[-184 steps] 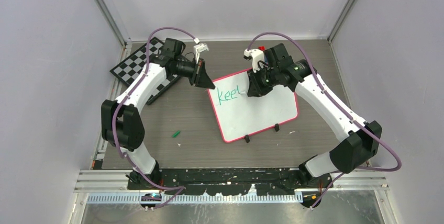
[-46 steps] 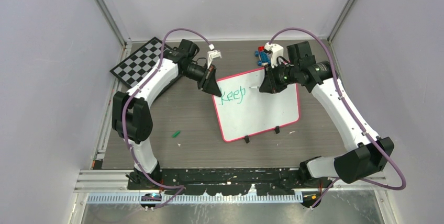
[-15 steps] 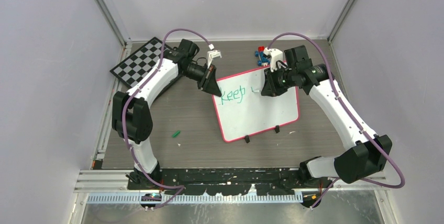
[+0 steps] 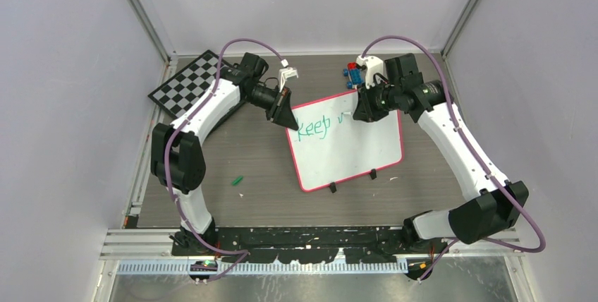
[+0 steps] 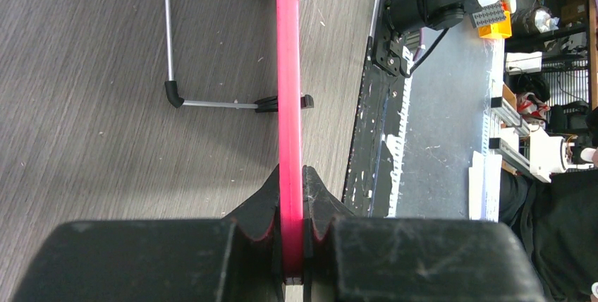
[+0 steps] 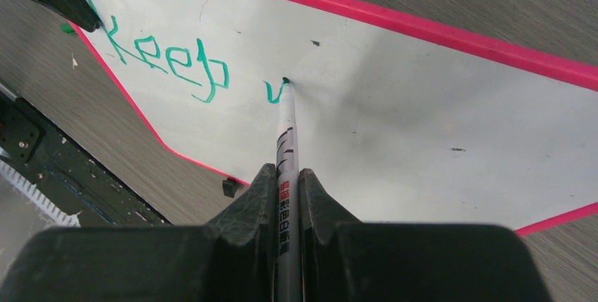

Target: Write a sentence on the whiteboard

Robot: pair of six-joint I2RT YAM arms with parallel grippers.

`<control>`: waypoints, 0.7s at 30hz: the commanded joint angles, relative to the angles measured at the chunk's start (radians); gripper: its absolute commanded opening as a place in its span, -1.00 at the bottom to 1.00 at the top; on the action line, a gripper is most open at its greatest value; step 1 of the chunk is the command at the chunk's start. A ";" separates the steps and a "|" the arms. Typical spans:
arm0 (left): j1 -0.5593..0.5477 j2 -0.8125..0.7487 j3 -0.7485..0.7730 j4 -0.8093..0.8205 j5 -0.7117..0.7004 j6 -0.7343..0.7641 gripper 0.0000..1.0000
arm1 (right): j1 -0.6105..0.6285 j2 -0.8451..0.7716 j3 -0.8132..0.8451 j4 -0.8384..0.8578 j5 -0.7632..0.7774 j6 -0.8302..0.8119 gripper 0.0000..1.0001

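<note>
The whiteboard, white with a pink rim, stands tilted at mid-table on small black feet. My left gripper is shut on its upper left corner; the left wrist view shows the pink rim pinched between the left gripper jaws. Of the sentence, green "Keep" and a fresh "v"-shaped stroke are on the board. My right gripper is shut on a white marker, whose green tip touches the board at the top of that stroke.
A chessboard lies at the back left behind the left arm. Red and blue toy blocks sit behind the whiteboard. A green marker cap lies on the table to the board's left. Wire stand legs prop the board from behind.
The right gripper has shifted toward the board's top edge with the marker, and a "v"-shaped stroke now follows "Keep". The left arm and the board's upper left corner have moved slightly to the right and toward the front.
</note>
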 commanded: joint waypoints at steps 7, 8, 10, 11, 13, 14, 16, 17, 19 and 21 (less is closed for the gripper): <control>-0.014 -0.023 -0.014 -0.022 0.017 0.045 -1.00 | -0.001 -0.015 -0.053 0.028 -0.004 -0.009 -1.00; -0.014 -0.024 -0.017 -0.020 0.017 0.044 -1.00 | 0.000 -0.021 -0.070 0.029 -0.007 -0.007 -1.00; -0.014 -0.022 -0.016 -0.020 0.018 0.044 -1.00 | -0.001 -0.032 -0.096 0.032 -0.008 -0.005 -0.99; -0.014 -0.022 -0.016 -0.021 0.017 0.044 -1.00 | -0.001 -0.039 -0.107 0.032 -0.012 -0.004 -0.99; -0.014 -0.023 -0.014 -0.021 0.018 0.043 -1.00 | 0.002 -0.047 -0.127 0.035 -0.019 0.001 -0.99; -0.014 -0.024 -0.016 -0.020 0.018 0.044 -1.00 | 0.008 -0.049 -0.134 0.037 -0.021 0.005 -0.99; -0.014 -0.024 -0.019 -0.019 0.018 0.042 -1.00 | 0.020 -0.050 -0.141 0.046 -0.025 0.015 -0.99; -0.014 -0.023 -0.020 -0.018 0.018 0.042 -1.00 | 0.028 -0.047 -0.141 0.052 -0.026 0.020 -0.99; -0.014 -0.024 -0.022 -0.018 0.018 0.043 -1.00 | 0.041 -0.037 -0.131 0.066 -0.028 0.029 -0.99; -0.014 -0.025 -0.022 -0.017 0.017 0.042 -1.00 | 0.051 -0.023 -0.105 0.070 -0.038 0.039 -1.00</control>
